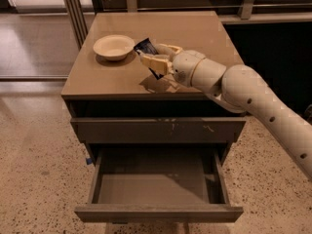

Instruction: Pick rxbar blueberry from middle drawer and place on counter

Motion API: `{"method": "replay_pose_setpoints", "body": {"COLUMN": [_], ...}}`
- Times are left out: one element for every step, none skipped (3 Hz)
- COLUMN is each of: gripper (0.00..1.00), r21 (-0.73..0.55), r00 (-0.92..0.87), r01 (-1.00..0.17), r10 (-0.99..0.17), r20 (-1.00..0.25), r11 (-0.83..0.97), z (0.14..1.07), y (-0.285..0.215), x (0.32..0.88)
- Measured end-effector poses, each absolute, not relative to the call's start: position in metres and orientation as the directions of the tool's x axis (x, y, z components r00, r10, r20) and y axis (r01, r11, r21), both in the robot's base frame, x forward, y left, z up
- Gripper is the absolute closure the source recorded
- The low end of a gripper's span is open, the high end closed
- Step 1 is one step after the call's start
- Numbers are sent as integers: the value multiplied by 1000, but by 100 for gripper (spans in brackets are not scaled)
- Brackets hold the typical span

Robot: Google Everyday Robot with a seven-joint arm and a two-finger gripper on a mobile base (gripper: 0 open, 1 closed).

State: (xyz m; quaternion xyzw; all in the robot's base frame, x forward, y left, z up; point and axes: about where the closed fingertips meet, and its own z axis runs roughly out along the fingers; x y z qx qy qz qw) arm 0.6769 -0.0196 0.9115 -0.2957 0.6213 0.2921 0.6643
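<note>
My gripper (155, 57) is over the middle of the counter (102, 77), shut on the rxbar blueberry (146, 47), a dark blue wrapper that sticks out up and to the left between the fingers (152, 62). The bar hangs a little above the tan top, just right of the bowl. The white arm comes in from the lower right. The middle drawer (158, 212) is pulled out below; its inside shows nothing in it.
A cream bowl (113, 47) sits on the counter's left part. The top drawer front (158, 129), with small white scratch marks, is closed. Speckled floor lies around the cabinet; metal posts stand at the back left.
</note>
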Motion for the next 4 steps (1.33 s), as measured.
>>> {"method": "replay_pose_setpoints", "body": {"gripper": [100,82,58,36], "r21": [-40,-70,-68,-35], "r00": [3,6,2,5], "r01": [-661,-585,-587,-588], "r10": [-51,-82,-83,-40], "r20": [-999,-997,-997,-999], "r11": [750,808,807,808], "z": [912,918,915,900], "y": [-18,-52,-52,-51], "x": [691,703,703,703]}}
